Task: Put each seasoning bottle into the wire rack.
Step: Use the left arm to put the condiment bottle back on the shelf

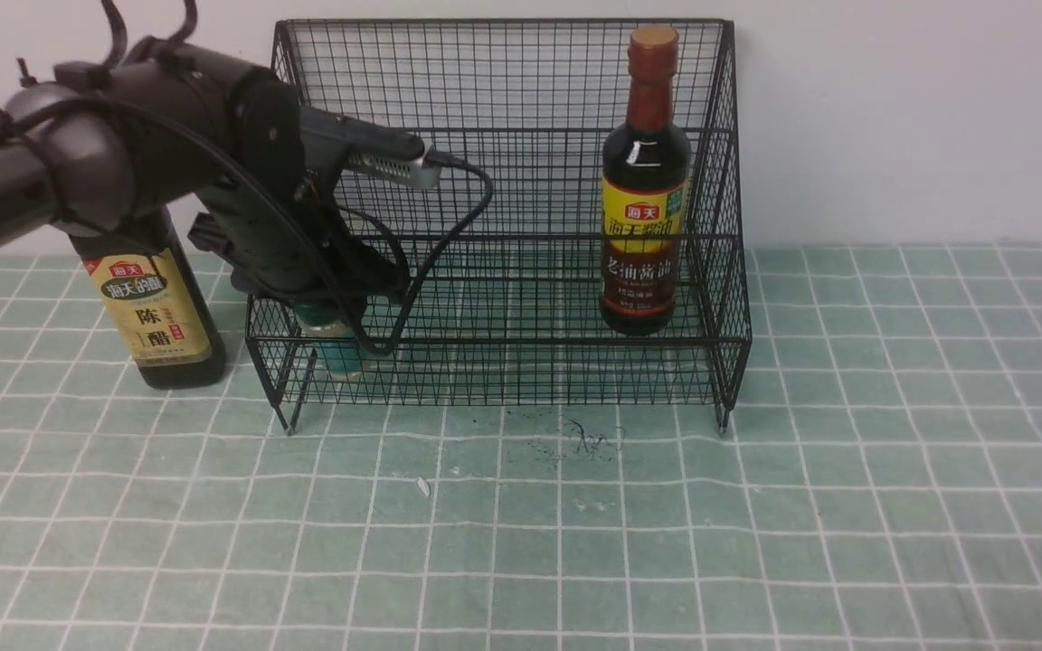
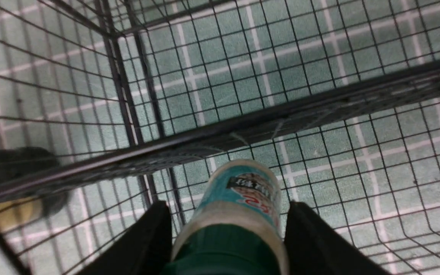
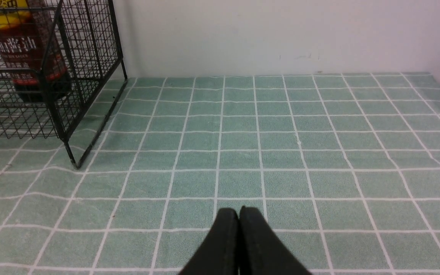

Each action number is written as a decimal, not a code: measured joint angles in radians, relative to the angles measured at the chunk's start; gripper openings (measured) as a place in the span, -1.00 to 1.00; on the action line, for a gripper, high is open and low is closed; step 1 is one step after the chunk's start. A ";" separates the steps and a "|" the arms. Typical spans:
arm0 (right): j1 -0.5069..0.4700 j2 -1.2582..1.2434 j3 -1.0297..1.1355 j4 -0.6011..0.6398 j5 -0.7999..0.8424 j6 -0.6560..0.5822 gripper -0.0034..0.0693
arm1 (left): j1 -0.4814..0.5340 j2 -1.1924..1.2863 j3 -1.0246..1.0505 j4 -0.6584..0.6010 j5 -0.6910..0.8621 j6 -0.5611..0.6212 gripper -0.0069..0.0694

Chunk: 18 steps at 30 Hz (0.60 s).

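While the left gripper (image 2: 225,204) has its fingers clamped on the green-capped shaker (image 2: 243,191) down in the left end of the wire rack (image 1: 503,181), the soy sauce bottle (image 1: 645,226) stands upright at the rack's right end. The vinegar bottle (image 1: 155,307) is on the desk (image 1: 756,524) just left of the rack. The right gripper (image 3: 239,212) hangs over the desk, fingers pressed together.

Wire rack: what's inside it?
Inside the wire rack, a yellow-red-labelled dark bottle stands at the right. At the left, the left gripper holds a teal shaker; the arm covers the space behind it.
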 joint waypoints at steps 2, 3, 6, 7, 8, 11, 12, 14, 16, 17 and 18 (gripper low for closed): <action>0.000 0.000 0.000 0.000 0.000 0.000 -0.94 | 0.000 0.001 -0.003 0.000 -0.008 0.000 0.08; 0.000 0.000 0.000 0.000 0.000 0.000 -0.94 | 0.000 0.004 -0.006 0.000 -0.008 0.000 0.08; 0.000 0.000 0.000 0.000 0.000 0.000 -0.94 | 0.000 0.004 -0.006 0.001 -0.008 0.000 0.21; 0.000 0.000 0.000 0.000 0.000 0.000 -0.94 | 0.000 0.004 -0.007 0.000 -0.006 0.000 0.29; 0.000 0.000 0.000 0.000 0.000 0.000 -0.94 | 0.000 0.004 -0.009 0.000 0.001 0.000 0.34; 0.000 0.000 0.000 0.000 0.000 0.000 -0.94 | 0.000 0.005 -0.040 0.000 0.049 0.000 0.52; 0.000 0.000 0.000 0.000 0.000 0.000 -0.94 | 0.000 0.005 -0.056 0.000 0.065 0.000 0.56; 0.000 0.000 0.000 0.000 0.000 0.000 -0.94 | 0.000 0.001 -0.128 0.005 0.153 0.001 0.63; 0.000 0.000 0.000 0.000 0.000 0.000 -0.94 | 0.000 -0.002 -0.159 0.009 0.185 0.001 0.63; 0.000 0.000 0.000 0.000 0.000 0.000 -0.94 | 0.000 -0.009 -0.205 0.018 0.231 0.001 0.62; 0.000 0.000 0.000 0.000 0.000 0.000 -0.94 | 0.000 -0.018 -0.237 0.021 0.265 0.001 0.59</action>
